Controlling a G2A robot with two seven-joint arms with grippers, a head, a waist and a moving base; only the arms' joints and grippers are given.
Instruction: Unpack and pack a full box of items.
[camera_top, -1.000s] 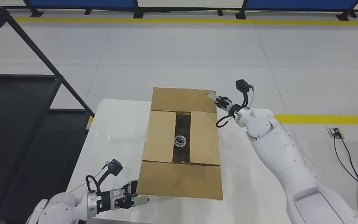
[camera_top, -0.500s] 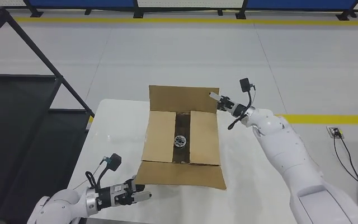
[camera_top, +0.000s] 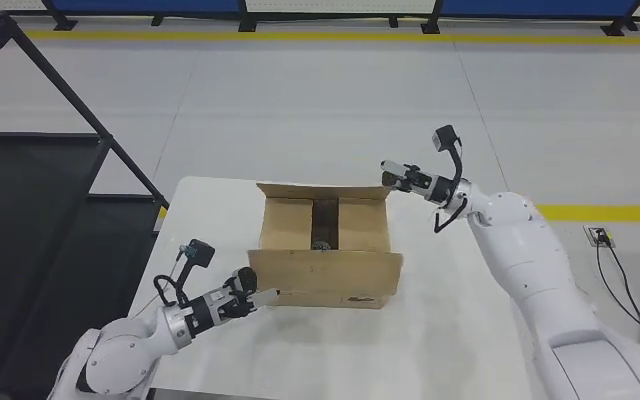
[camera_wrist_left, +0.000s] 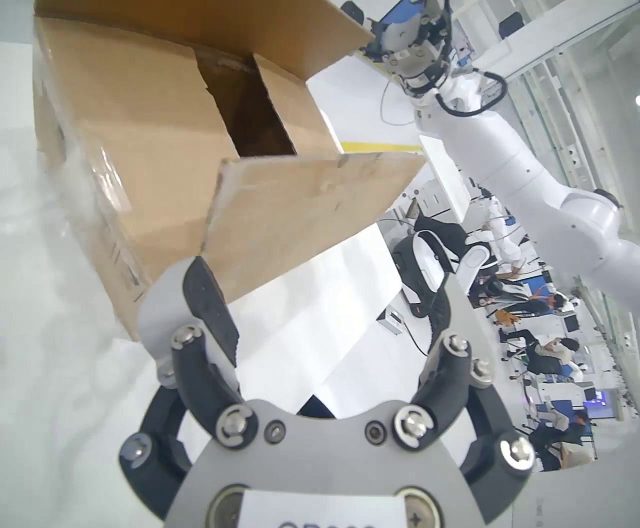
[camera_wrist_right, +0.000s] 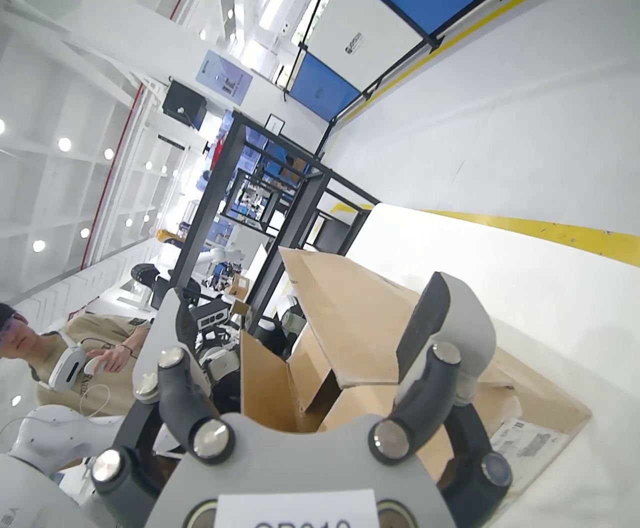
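The box (camera_top: 362, 222) sits in the middle of the table (camera_top: 200, 225), with room on each side. My left gripper (camera_top: 268, 296) and right gripper (camera_top: 387, 169) are open by its flaps (camera_top: 325, 268). The flaps lay flat before and now stand up.

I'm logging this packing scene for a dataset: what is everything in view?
box: 1, brown, middle of the table
outer flaps: 2, brown, standing up at the near and far edges
inner flaps: 2, brown, lying flat, with a dark gap between them
table: 1, white, under the box
frame: 1, black, on the floor beside the table
floor lines: 2, yellow, one far back, one behind an arm
left gripper: 1, open, at a corner of the near flap
right gripper: 1, open, at a corner of the far flap
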